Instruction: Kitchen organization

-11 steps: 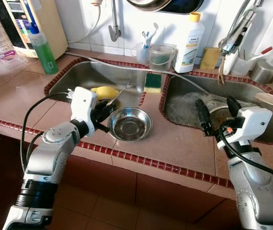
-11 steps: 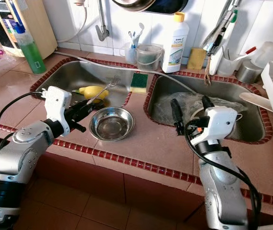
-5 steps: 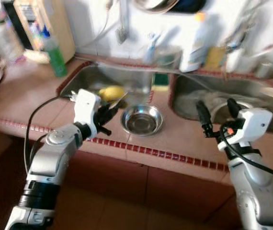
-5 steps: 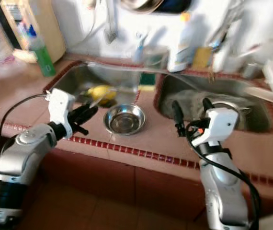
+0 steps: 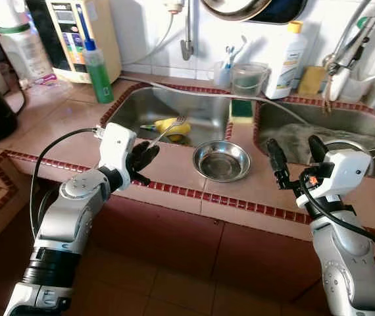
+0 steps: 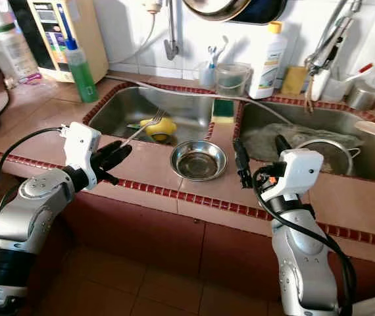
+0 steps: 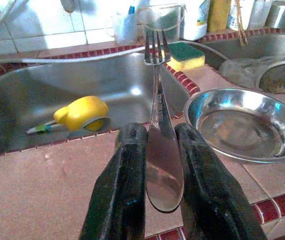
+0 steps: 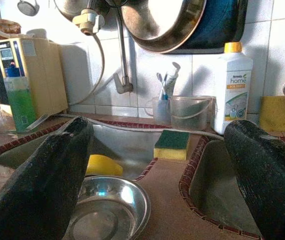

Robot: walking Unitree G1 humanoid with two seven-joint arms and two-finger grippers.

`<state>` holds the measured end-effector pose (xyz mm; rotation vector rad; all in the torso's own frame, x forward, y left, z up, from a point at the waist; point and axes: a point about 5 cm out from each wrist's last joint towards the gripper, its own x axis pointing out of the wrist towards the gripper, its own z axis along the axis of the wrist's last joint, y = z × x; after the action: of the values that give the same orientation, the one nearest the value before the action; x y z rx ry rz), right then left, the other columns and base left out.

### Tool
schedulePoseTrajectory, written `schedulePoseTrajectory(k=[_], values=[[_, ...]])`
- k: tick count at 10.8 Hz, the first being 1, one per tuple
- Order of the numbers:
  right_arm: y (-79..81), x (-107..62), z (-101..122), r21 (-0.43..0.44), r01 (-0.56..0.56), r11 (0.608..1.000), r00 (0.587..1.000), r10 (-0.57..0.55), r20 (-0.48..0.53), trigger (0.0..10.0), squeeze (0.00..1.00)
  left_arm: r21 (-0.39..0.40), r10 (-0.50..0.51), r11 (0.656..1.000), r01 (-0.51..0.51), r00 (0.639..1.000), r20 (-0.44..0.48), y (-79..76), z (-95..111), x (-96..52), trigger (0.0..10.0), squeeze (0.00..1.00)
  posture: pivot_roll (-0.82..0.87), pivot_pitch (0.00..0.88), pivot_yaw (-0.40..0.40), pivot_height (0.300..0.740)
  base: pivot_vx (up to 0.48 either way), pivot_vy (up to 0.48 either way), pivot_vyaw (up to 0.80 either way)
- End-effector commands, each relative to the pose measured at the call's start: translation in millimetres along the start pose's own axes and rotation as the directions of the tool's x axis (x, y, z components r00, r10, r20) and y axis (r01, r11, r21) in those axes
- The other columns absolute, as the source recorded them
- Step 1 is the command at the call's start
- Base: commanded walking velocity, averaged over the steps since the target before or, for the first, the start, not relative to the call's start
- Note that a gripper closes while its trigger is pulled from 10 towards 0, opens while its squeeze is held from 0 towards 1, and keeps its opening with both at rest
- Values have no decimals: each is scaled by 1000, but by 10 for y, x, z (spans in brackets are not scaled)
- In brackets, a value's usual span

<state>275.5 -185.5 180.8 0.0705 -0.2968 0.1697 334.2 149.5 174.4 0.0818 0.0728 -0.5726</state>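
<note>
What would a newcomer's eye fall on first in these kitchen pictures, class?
Most likely the fork clamped by its handle in the left pincer, tines pointing toward the left sink basin. Next, the shiny steel bowl on the tiled counter between the two basins, with a yellow scrubber lying in the left basin behind it. The right pincer hovers open near the right basin, holding nothing.

A tiled counter (image 5: 56, 125) bears a steel bowl (image 5: 222, 160); a green sponge (image 5: 241, 110) sits between its sinks.
</note>
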Motion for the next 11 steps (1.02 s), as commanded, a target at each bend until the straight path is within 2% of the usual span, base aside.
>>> schedulePoseTrajectory(k=[1,6,11], values=[[9,20,44,4,1,1000,1000,-1,18,10000,0,29,-13,999,12,1000,3,-3,32,13,10000,0,-215,39,53,740,0,0,0],[26,29,45,11,-7,1000,1000,7,17,10000,0,26,3,1000,-3,1000,27,31,72,19,10000,0,-213,45,51,740,0,0,0],[40,16,28,9,-22,1000,1000,22,4,10000,0,11,20,1000,-21,999,51,52,101,21,10000,0,-212,53,47,740,292,0,0]])
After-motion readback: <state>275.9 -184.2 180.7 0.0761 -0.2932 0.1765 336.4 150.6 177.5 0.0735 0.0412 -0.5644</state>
